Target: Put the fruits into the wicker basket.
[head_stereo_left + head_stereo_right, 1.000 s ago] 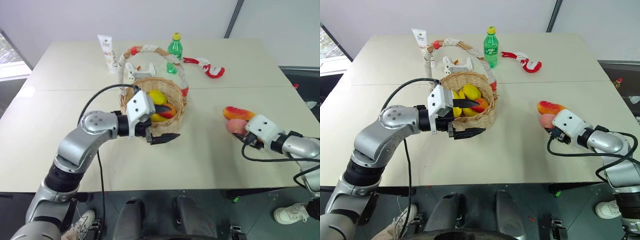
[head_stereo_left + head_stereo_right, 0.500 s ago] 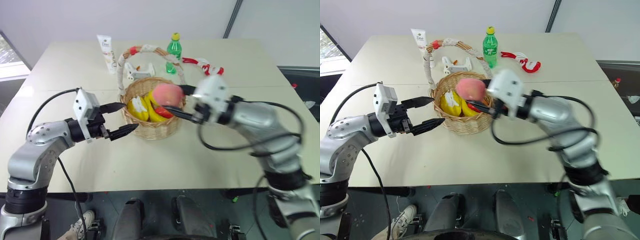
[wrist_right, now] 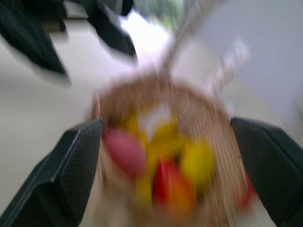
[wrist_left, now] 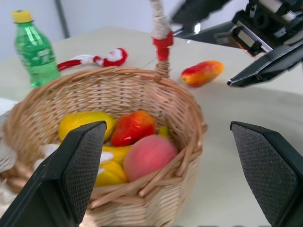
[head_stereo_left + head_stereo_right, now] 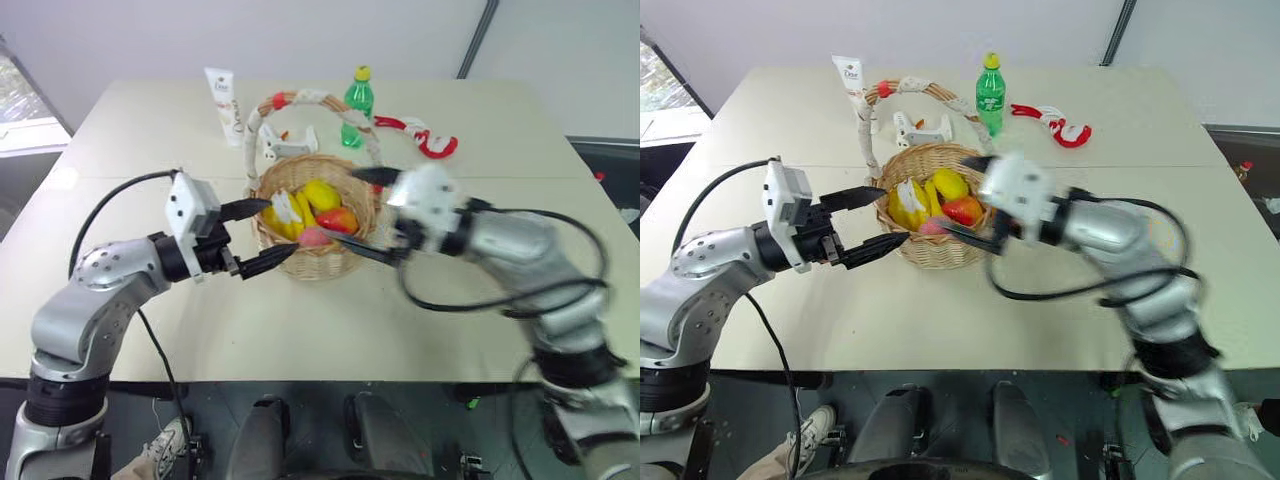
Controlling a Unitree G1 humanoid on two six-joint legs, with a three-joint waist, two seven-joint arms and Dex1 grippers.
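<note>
Right hand (image 5: 975, 197): fingers spread wide, nothing between them; it hangs at the right-hand rim of the wicker basket (image 5: 940, 250), pointing across it toward the other arm.

Left hand (image 5: 873, 222): fingers spread, holding nothing; it sits just beside the basket's left wall, pointing level at it.

Wicker basket: upright near the middle of the desk (image 5: 1040, 320), between the two hands, its cloth-wrapped handle (image 5: 902, 87) arching from the far side.

Contents, as seen in the left wrist view:
- pink peach (image 4: 149, 155), lying against the near wall;
- red-orange apple-like fruit (image 4: 134, 126), just behind the peach;
- lemon (image 4: 85, 121), toward the far wall;
- yellow bananas (image 4: 110, 168), low, partly under the peach.

Outstanding: one mango (image 4: 201, 72), red-orange and yellow, on the bare desk beyond the basket, well apart from it. Its long axis lies flat on the desk, running roughly sideways across the left wrist view; the more rounded end is toward the basket handle's foot. Which end is the stem cannot be told.

Progress, as a judgement: four kinds of fruit are in, one fruit left; the task looks nearly complete, with the mango the next pick.

Not task items: green bottle (image 5: 990, 88), red-and-white rope toy (image 5: 1055, 123), white tube (image 5: 852, 84), all along the far side of the desk.
</note>
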